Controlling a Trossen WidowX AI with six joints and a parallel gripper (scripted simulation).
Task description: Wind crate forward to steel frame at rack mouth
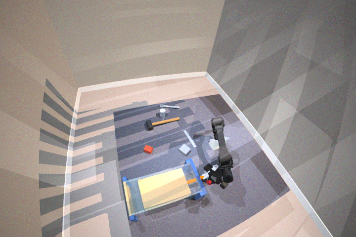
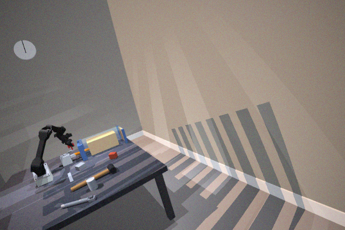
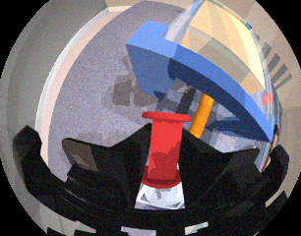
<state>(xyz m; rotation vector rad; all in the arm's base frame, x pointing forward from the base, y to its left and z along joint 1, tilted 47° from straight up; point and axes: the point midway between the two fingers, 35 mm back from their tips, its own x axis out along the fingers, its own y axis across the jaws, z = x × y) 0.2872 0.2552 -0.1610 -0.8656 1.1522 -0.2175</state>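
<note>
The tan crate sits flat inside the clear-panelled cubby. The blue frame stands at the cubby's mouth. An orange strap runs out through the frame to the grey-white winch. My gripper is shut on the red winch handle. It turns the handle in the winch, just outside the frame. The top view mostly hides the winch under my hand.
On the bench lie a hammer, a white cylinder, a wrench, a red block, a grey square plate and a white strip. The arm base stands behind the winch.
</note>
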